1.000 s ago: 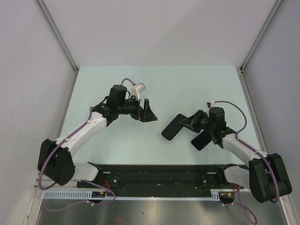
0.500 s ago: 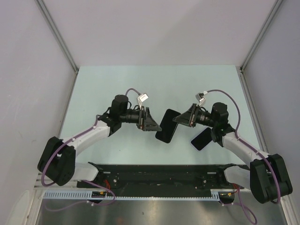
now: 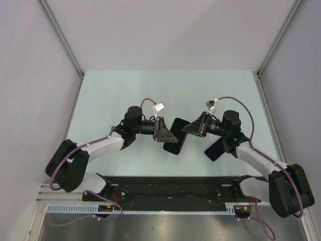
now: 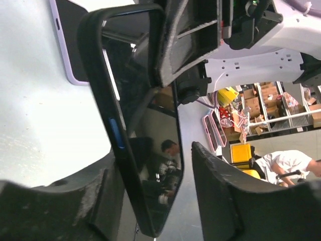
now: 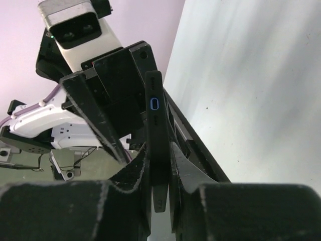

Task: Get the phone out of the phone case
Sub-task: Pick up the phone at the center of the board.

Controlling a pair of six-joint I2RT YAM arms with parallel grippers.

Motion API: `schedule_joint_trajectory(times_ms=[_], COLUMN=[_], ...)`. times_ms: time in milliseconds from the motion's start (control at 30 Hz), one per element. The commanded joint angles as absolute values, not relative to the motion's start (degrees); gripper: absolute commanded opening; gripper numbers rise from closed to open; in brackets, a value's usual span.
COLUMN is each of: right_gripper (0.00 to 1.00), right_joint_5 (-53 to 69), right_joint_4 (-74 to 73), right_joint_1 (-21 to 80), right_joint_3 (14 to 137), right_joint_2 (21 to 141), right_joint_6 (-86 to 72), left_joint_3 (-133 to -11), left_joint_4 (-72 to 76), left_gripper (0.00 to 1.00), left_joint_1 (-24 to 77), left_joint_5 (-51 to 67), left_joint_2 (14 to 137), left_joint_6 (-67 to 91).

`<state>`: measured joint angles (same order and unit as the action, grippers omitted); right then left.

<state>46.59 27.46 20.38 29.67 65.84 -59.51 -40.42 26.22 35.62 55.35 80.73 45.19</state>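
- R hand (image 3: 186,127) pinches phone case (image 3: 174,136) edge-on, phone (image 4: 145,150) inside, just left of purple-edged device (image 3: 215,149).
- L hand (image 3: 165,131) wide, straddling case, farther from device.
- Risk: thin grip; L's tug cd twist case loose, drop.

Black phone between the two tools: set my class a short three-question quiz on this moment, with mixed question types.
1. True or false: the right tool is clamped on the black phone.
2. The left tool is: A shut on the phone; B open, with a finger on either side of the phone; C raised far from the phone.
3. Fill in: a second device, its edge coloured ____, lies flat on the table.
Key: 1 true; 2 B; 3 purple.
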Motion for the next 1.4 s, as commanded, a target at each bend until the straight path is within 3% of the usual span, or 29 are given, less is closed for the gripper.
schedule_joint_trajectory(times_ms=[0, 33, 100, 133, 167, 200, 233, 300, 333, 367, 500, 700, 767, 1000, 1367], right_gripper=[0.00, 0.00, 0.00, 0.00, 0.00, 0.01, 0.17, 0.32, 0.47, 0.49, 0.49, 0.34, 0.36, 0.61, 0.58], right_joint_5=[39.38, 38.77, 37.44, 37.18, 36.48, 36.21, 35.95, 35.60, 35.42, 34.55, 34.54, 36.38, 37.26, 36.56, 38.06], right_joint_4=[27.34, 26.81, 25.50, 24.88, 24.44, 23.22, 22.77, 22.15, 22.24, 22.24, 26.53, 33.31, 33.66, 39.81, 48.51], right_joint_1=[20.57, 20.57, 20.57, 20.48, 20.39, 20.22, 19.69, 18.90, 18.55, 18.46, 18.28, 19.77, 20.65, 22.15, 21.01], right_joint_3=[32.70, 32.61, 32.70, 32.70, 32.61, 32.61, 32.69, 32.69, 32.61, 32.61, 32.61, 31.73, 31.38, 26.64, 26.10], right_joint_2=[63.28, 62.85, 62.23, 62.14, 62.05, 62.14, 61.96, 61.44, 61.09, 60.56, 59.94, 60.64, 60.91, 59.07, 55.99], right_joint_6=[-60.12, -60.03, -59.77, -60.03, -60.64, -61.25, -61.69, -63.63, -64.07, -65.03, -68.62, -72.86, -72.77, -75.76, -78.22], left_joint_3=[-39.20, -38.85, -38.24, -38.15, -38.14, -38.06, -37.88, -36.75, -36.22, -35.78, -34.02, -33.75, -34.01, -33.49, -34.37], left_joint_4=[35.76, 36.38, 38.31, 38.67, 38.67, 38.67, 38.67, 39.63, 40.33, 41.12, 42.01, 39.56, 38.59, 36.30, 30.42], left_gripper=[0.50, 0.37, 0.19, 0.02, 0.00, 0.00, 0.00, 0.00, 0.00, 0.00, 0.00, 0.00, 0.00, 0.00, 0.00], left_joint_1=[36.21, 36.21, 36.21, 36.21, 36.21, 36.21, 36.21, 36.21, 36.21, 36.21, 36.21, 36.21, 36.21, 36.21, 35.77], left_joint_5=[57.92, 57.66, 56.96, 56.52, 56.17, 55.38, 54.94, 54.06, 53.79, 53.62, 53.00, 52.30, 52.03, 52.30, 52.73], left_joint_2=[79.37, 79.19, 78.58, 78.05, 77.70, 77.43, 76.82, 76.03, 75.16, 74.71, 72.16, 67.42, 66.62, 64.25, 61.09], left_joint_6=[50.36, 51.58, 52.82, 53.78, 54.05, 54.31, 54.58, 55.37, 56.59, 57.04, 58.09, 58.01, 57.57, 56.86, 54.58])
